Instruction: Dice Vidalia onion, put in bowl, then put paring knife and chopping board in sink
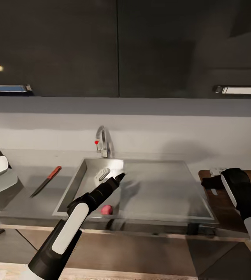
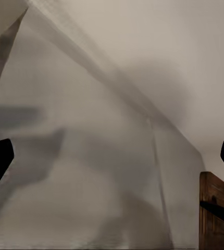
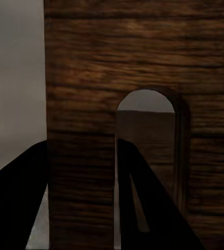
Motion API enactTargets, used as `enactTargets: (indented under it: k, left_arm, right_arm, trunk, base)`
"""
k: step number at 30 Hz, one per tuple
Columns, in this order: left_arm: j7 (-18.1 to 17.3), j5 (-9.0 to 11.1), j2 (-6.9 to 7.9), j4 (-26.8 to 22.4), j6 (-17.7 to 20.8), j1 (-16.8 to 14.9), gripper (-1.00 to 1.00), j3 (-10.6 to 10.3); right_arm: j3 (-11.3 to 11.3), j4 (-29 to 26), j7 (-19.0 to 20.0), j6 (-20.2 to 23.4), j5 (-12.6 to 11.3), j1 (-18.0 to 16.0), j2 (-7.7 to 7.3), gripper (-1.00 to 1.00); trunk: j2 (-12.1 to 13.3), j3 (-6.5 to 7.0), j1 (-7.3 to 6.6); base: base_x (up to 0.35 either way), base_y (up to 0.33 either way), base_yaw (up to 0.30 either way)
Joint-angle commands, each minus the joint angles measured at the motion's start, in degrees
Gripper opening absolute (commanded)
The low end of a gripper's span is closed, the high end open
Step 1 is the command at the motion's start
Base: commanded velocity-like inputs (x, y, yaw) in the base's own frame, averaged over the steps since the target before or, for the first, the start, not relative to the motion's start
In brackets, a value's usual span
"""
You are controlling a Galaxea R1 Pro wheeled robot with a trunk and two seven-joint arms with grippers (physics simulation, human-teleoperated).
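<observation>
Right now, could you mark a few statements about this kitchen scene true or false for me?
1. The Vidalia onion lies inside the sink. True.
2. The paring knife lies on the chopping board. False: it lies on the countertop, on the other side of the sink from the board.
3. The left claw hangs over the sink. True.
4. The left claw holds the onion. False: its fingers are spread apart, with nothing between them.
5. The right claw straddles the board's edge beside the handle slot. True.
</observation>
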Motion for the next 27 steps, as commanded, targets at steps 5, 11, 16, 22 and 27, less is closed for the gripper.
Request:
enactTargets:
  k: [5,11,16,22,27]
  left_arm:
    - [0.5,0.6,0.00,-0.1,0.1,-0.1,1.00,0.0]
    - [0.4,0.6,0.00,-0.1,0.1,-0.1,1.00,0.0]
    - [0.4,0.6,0.00,-0.1,0.1,-0.1,1.00,0.0]
    - [0.4,0.6,0.05,-0.1,0.2,-0.1,1.00,0.0]
    - [0.4,0.6,0.05,-0.1,0.2,-0.1,1.00,0.0]
  right_arm:
    - [-0.1,-0.1,0.3,0.3,0.6,-0.1,-0.05,-1.00]
    - [-0.1,-0.1,0.3,0.3,0.6,-0.1,-0.05,-1.00]
    - [-0.1,-0.1,0.3,0.3,0.6,-0.1,0.08,-1.00]
    - [-0.1,-0.1,0.3,0.3,0.6,-0.1,0.12,-1.00]
    - [-0.1,-0.1,0.3,0.3,0.7,-0.1,0.12,-1.00]
  trunk:
    - [-0.1,-0.13,0.02]
    - [-0.1,-0.13,0.02]
    - [-0.1,-0.13,0.02]
    - [-0.1,-0.13,0.02]
    - [-0.1,-0.13,0.02]
  base:
    - [-0.063,0.268,0.012]
    - [-0.007,0.285,0.001]
    - [-0.001,0.290,0.000]
    - [0.000,0.303,0.000]
    - [0.000,0.316,0.000]
